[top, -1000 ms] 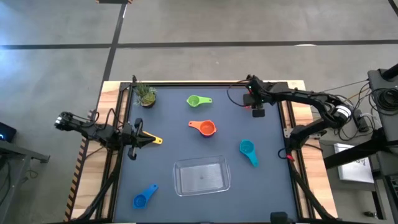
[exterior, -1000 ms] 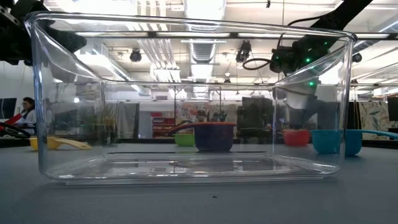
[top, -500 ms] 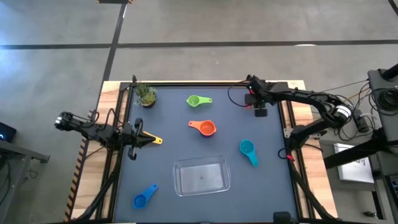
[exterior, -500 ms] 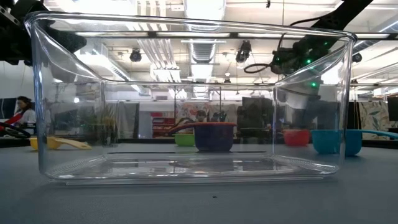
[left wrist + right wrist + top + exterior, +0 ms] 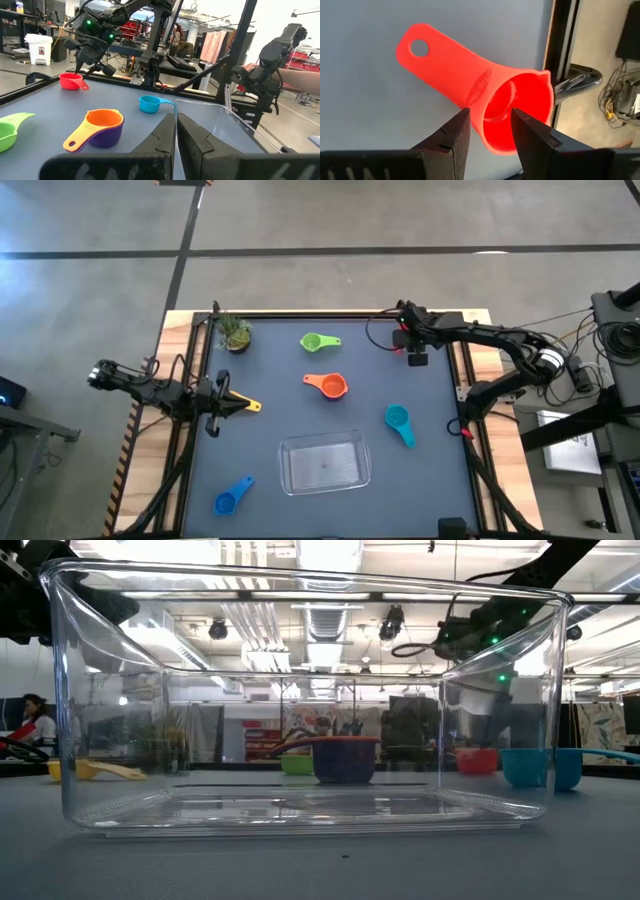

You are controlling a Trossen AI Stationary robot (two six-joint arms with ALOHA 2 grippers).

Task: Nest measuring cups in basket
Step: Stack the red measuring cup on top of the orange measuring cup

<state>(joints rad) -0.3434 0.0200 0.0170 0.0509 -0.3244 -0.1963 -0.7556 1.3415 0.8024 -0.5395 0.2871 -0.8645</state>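
Right gripper [image 5: 489,131] spread over red cup [image 5: 490,95] at table's far edge, left gripper [image 5: 176,131] pressed together, idle

Dark table [image 5: 270,380]: cups scattered, clear basket [image 5: 324,462], potted plant [image 5: 234,332].

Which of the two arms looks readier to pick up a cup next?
The right one, probably: its right gripper is open directly over the red measuring cup. The left gripper is shut, holding nothing.
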